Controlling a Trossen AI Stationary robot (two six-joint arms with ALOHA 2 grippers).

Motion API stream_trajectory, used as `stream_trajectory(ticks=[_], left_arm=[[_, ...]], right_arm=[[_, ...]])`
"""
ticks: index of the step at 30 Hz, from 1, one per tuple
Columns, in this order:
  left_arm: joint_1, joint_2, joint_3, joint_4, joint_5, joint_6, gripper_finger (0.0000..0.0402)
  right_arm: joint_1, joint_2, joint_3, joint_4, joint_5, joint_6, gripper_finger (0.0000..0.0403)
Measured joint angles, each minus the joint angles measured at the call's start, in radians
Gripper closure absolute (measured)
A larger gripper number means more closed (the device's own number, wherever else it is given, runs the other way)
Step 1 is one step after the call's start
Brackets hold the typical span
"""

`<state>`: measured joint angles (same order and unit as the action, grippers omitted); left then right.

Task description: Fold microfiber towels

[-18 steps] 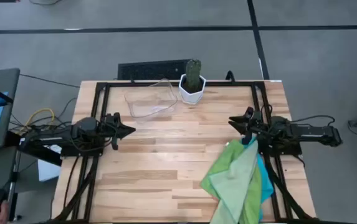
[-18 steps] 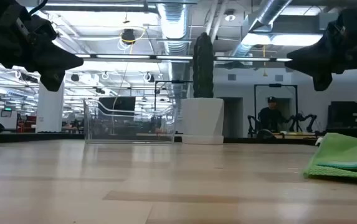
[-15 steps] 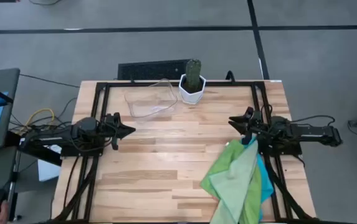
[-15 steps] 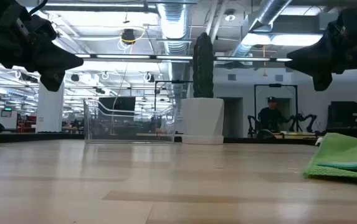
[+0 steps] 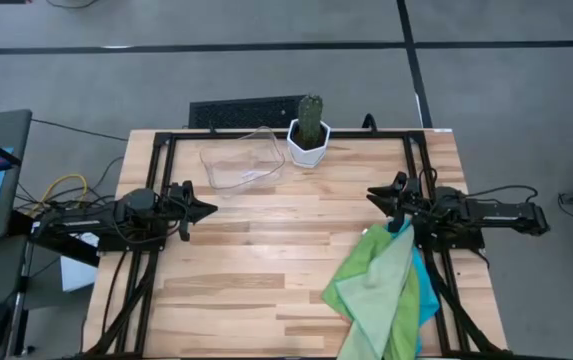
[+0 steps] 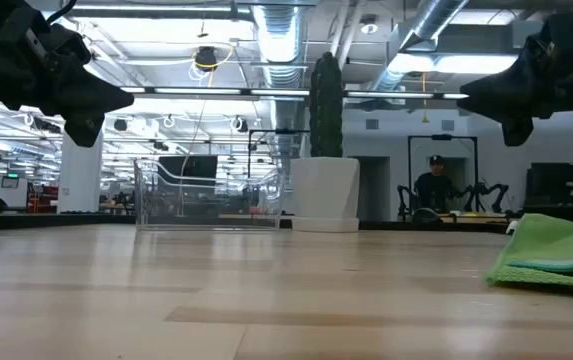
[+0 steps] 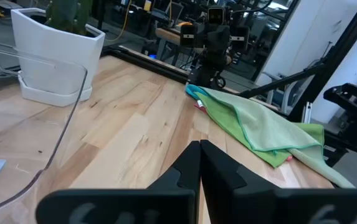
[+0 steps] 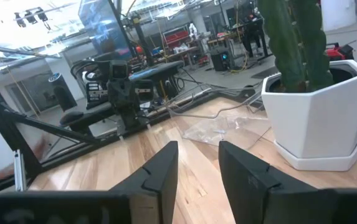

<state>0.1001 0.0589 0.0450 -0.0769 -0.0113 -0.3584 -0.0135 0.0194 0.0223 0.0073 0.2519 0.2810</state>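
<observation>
Jaws of the left gripper [image 5: 209,210] are pressed together with nothing between them; it hangs above the table's left edge, about midway along it, pointing toward the centre. Jaws of the right gripper [image 5: 373,194] stand partly apart and hold nothing; it hangs above the right side of the table, pointing inward, clear of the wood in the low view. Just beside and below the right gripper, the microfiber towels [image 5: 381,295] lie in a loose overlapping heap at the near right corner of the table [image 5: 266,250], pale green and bright green on top, a cyan blue edge showing on the right side, and the heap overhangs the near edge. A clear plastic tray [image 5: 240,160] sits at the far edge, left of centre. A white pot with a cactus [image 5: 309,135] stands just beside it at the far edge, near the middle.
</observation>
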Motion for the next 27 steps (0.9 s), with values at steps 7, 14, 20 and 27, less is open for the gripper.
stream_trajectory(ticks=[7,14,20,27], left_arm=[[0.0,0.0,0.0,0.0,0.0,0.0,0.04],[0.0,0.0,0.0,0.0,0.0,0.0,0.04],[0.0,0.0,0.0,0.0,0.0,0.0,0.04],[0.0,0.0,-0.005,0.063,-0.078,-0.004,0.04]], right_arm=[[0.0,0.0,0.0,0.0,0.0,0.0,0.0262],[0.0,0.0,0.0,0.0,0.0,0.0,0.0262],[0.0,0.0,0.0,0.0,0.0,0.0,0.0262],[0.0,0.0,0.0,0.0,0.0,0.0,0.0262]])
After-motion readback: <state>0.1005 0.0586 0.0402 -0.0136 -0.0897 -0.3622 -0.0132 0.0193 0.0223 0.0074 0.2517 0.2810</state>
